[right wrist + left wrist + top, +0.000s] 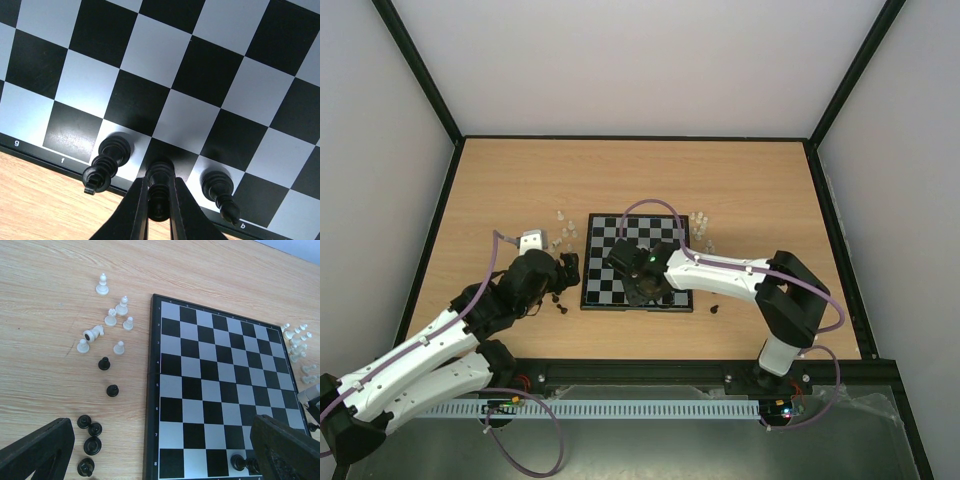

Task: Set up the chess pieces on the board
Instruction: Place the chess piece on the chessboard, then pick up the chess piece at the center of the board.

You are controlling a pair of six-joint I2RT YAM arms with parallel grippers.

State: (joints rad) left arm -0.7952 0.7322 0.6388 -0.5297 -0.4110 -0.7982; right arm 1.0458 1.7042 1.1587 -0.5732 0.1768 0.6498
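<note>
Right wrist view sits close over the near edge of the flat chessboard of black and pale grey squares [200,75], so only a few squares and the lettered dark rim [40,152] show. Here the right jaws are pressed together on a small glossy black chess piece [161,167] standing on a black edge-row square. Their dark fingers [137,210] flank and partly hide it, so its kind cannot be told. Two neighbouring black pieces [107,162] stand on the squares either side.

In the top external view the white right arm [720,272] hides that part of the board and the grip itself.

Over the tabletop just left of the board, the left jaws are spread wide and hold nothing; their black fingers [35,452] are cut off at the left wrist view's lower corners. Translucent whitish pieces [112,322] are scattered left of the board, one on its side, with loose black figurines [92,432] nearer. Another whitish cluster [297,342] off the board's right side is partly cropped.

The tabletop [520,180] is matte pale wood-grain laminate, enclosed by plain light walls [650,60] and black frame posts [420,70].
</note>
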